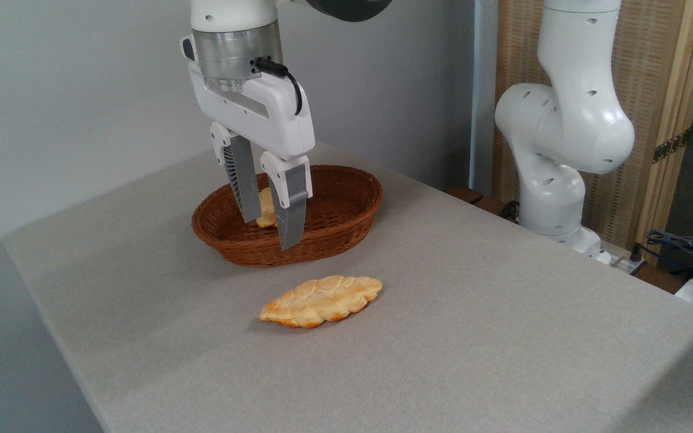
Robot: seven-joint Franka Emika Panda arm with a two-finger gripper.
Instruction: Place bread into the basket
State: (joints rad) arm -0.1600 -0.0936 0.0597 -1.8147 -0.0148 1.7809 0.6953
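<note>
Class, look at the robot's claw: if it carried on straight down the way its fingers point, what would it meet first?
Probably the larger bread lying on the table, in front of the basket; depth is unclear, so it might meet the bare table instead.

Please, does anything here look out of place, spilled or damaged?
Nothing looks spilled or broken. The bread lies flat on the table, in front of the basket and apart from it, not inside. A smaller bread piece shows between the fingers of the open gripper, in the basket.
</note>
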